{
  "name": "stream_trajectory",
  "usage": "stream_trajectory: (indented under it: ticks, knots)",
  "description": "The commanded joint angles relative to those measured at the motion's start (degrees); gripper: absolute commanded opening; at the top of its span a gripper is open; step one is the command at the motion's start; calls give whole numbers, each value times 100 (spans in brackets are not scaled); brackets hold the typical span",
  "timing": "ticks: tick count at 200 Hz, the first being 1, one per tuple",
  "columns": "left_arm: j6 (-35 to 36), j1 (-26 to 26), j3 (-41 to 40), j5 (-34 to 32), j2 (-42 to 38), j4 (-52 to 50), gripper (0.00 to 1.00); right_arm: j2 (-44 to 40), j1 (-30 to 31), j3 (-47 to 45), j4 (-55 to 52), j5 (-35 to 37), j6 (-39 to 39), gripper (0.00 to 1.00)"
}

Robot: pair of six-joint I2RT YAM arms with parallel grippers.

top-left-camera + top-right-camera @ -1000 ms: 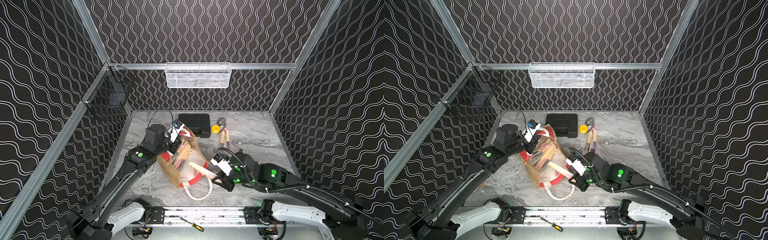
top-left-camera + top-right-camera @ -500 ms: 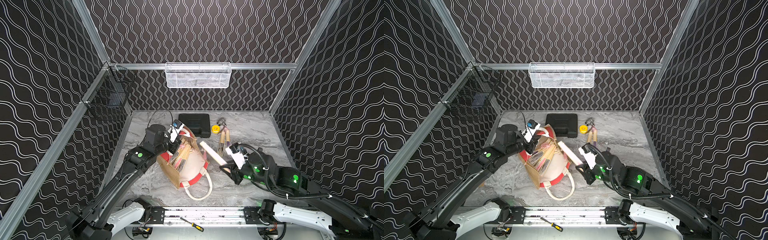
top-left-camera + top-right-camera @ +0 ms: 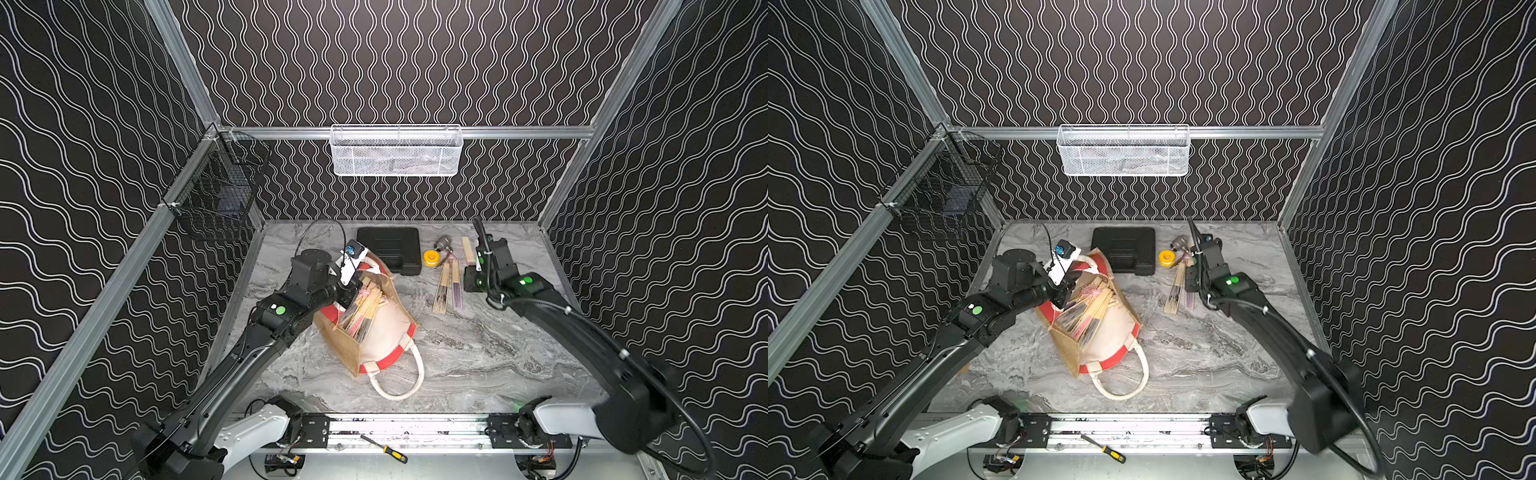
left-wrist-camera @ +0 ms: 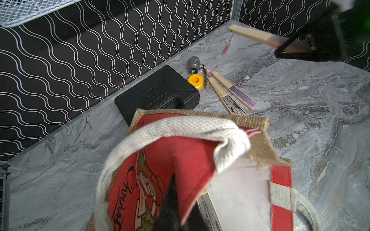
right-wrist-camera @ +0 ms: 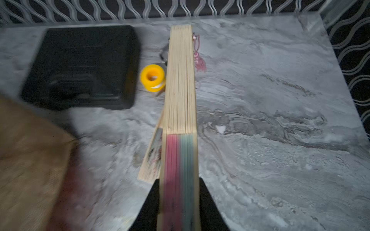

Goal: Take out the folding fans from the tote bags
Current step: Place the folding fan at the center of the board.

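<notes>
The tan jute tote bag (image 3: 338, 341) (image 3: 1065, 347) lies tipped on the table with its white-lined mouth open, and several folding fans (image 3: 362, 309) (image 3: 1089, 311) stick out of it. My left gripper (image 3: 347, 286) (image 4: 178, 210) is shut on the bag's red printed rim (image 4: 192, 158), holding it up. My right gripper (image 3: 473, 272) (image 5: 179, 200) is shut on one closed fan (image 5: 181, 90) (image 4: 250, 36) with pale ribs, pink and green pleats and a pink tassel. It holds the fan above the back right of the table. Two more fans (image 3: 446, 286) (image 3: 1177, 289) lie just beneath it.
A flat black case (image 3: 390, 249) lies behind the bag. A yellow tape roll (image 3: 431, 257) and a metal fitting (image 3: 443, 243) sit beside the lying fans. A white mesh basket (image 3: 397, 151) and a black wire basket (image 3: 216, 199) hang on the walls. A screwdriver (image 3: 384, 449) rests on the front rail.
My right arm has swung from the bag's mouth to the back right, carrying the fan out over the two lying fans. The left arm has kept its hold on the bag.
</notes>
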Motion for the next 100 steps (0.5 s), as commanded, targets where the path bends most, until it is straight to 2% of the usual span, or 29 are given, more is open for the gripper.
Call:
stream_trajectory:
  ticks: [1, 22, 62, 100]
  knots:
    - [9, -9, 2, -2, 39, 269, 0, 732, -555, 218, 677, -327, -5, 17]
    - [14, -23, 14, 3, 62, 263, 0, 1465, -844, 628, 927, -289, -277, 17]
    - [32, -27, -3, -27, 42, 274, 0, 2515, -1172, 1641, 687, -419, -664, 16]
    - [32, -25, 11, -13, 49, 256, 0, 2529, -1209, 829, 1085, -781, -508, 16]
